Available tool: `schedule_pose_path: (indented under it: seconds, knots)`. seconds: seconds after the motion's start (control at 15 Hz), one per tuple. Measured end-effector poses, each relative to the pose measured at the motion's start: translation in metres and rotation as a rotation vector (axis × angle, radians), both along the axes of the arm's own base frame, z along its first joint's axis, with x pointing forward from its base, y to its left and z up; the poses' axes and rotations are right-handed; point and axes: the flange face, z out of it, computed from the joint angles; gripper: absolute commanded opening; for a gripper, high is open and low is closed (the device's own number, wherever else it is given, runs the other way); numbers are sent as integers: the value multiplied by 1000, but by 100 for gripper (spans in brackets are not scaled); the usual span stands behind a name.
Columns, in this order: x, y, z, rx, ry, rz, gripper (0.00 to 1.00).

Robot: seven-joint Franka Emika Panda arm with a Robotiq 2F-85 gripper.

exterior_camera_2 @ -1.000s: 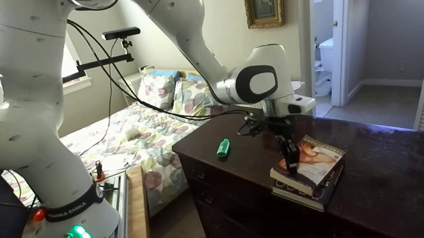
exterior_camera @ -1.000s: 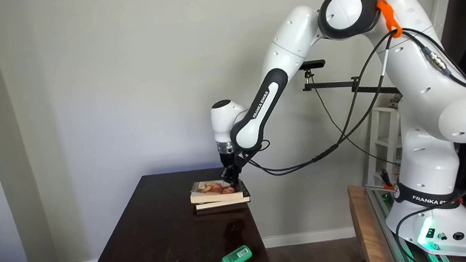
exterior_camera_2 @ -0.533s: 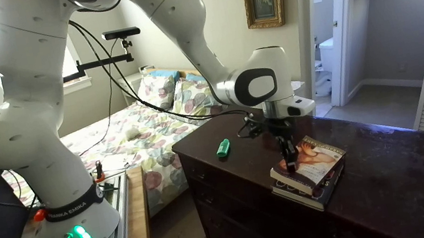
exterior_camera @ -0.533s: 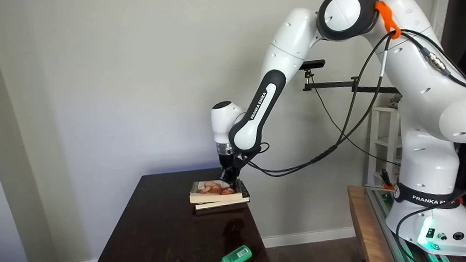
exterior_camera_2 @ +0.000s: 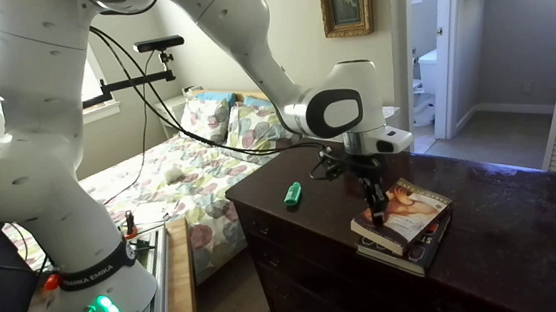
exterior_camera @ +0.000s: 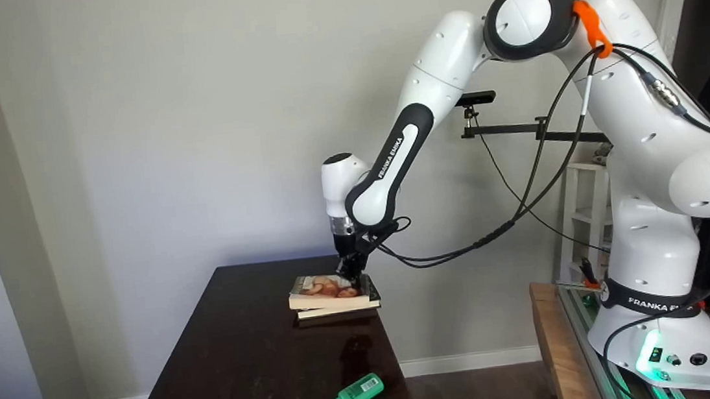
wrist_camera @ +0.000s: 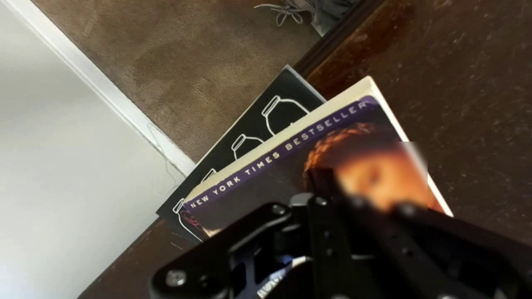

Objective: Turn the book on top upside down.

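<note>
The book on top lies flat, cover up, with a reddish-orange picture and cream page edges. It shows in both exterior views (exterior_camera: 323, 287) (exterior_camera_2: 414, 210) and in the wrist view (wrist_camera: 266, 187), where a purple band crosses its cover. It rests slightly turned on a dark lower book (exterior_camera_2: 432, 244), whose white jar drawings show in the wrist view (wrist_camera: 249, 145). My gripper (exterior_camera_2: 379, 218) points straight down, its tips at the cover near one short edge. It also shows in an exterior view (exterior_camera: 355, 281). Its fingers stand together in the wrist view (wrist_camera: 323, 182), with no book between them.
Both books sit near the edge of the dark dresser (exterior_camera_2: 520, 233). A green bottle (exterior_camera: 357, 393) lies on the dresser, also in an exterior view (exterior_camera_2: 293, 194). A wall stands behind the dresser. Cables (exterior_camera: 445, 256) hang from the arm.
My gripper has moved slightly toward the robot, and the top book has slid a little the same way over the lower book. The lower book has not visibly moved.
</note>
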Motion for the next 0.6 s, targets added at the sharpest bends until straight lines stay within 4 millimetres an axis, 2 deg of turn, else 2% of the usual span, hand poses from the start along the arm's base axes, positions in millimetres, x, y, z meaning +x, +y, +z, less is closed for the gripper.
schedule_pose_path:
  seconds: [0.07, 0.2, 0.4, 0.6]
  knots:
    - [0, 1, 0, 1, 4, -2, 26]
    - [0, 1, 1, 4, 11, -7, 33]
    - [-1, 8, 11, 19, 30, -11, 55]
    - [0, 26, 32, 34, 48, 32, 76]
